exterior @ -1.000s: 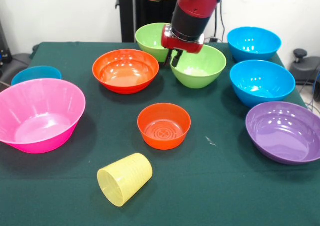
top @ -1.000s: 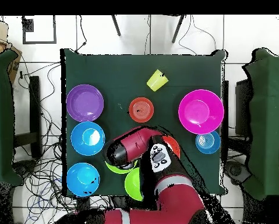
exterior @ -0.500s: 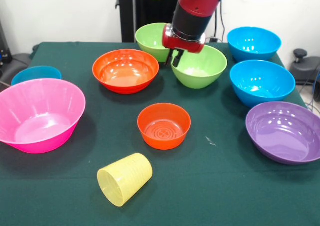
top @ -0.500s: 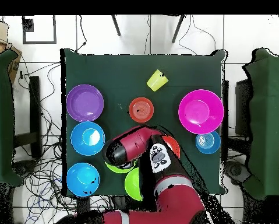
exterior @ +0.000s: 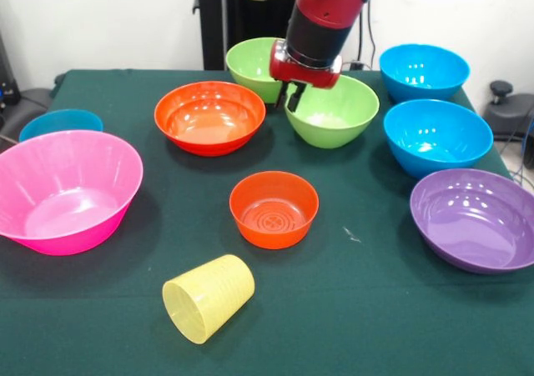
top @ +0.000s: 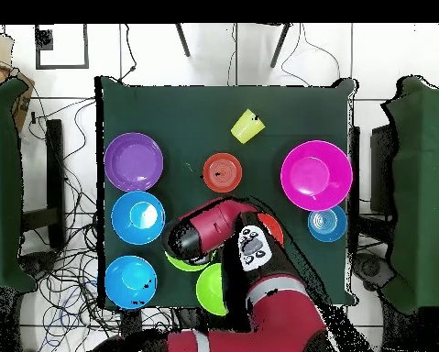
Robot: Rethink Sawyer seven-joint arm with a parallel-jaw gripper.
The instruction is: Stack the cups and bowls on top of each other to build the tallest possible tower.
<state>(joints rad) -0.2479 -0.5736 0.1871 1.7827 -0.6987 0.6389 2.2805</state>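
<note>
— Barely anything shifts since a second ago: the claw [exterior: 291, 102] stays at the rim of the lime green bowl [exterior: 332, 111], edging up only a touch, and every bowl keeps its place.

— Is the claw pinching that rim?

— Its two dark fingers [exterior: 295, 102] sit close together at the rim's left side; whether they squeeze it cannot be told. The red arm [top: 224, 229] covers that spot from overhead.

— And the rest of the green bench [exterior: 375, 309]?

— No tower stands. The yellow cup [exterior: 208, 298] lies on its side near the front edge, mouth toward the camera. The small orange bowl [exterior: 274, 208] sits mid-bench, the large orange bowl [exterior: 209, 117] behind it, the pink bowl [exterior: 62, 191] at the left edge, the purple bowl [exterior: 476, 219] at the right.
</note>
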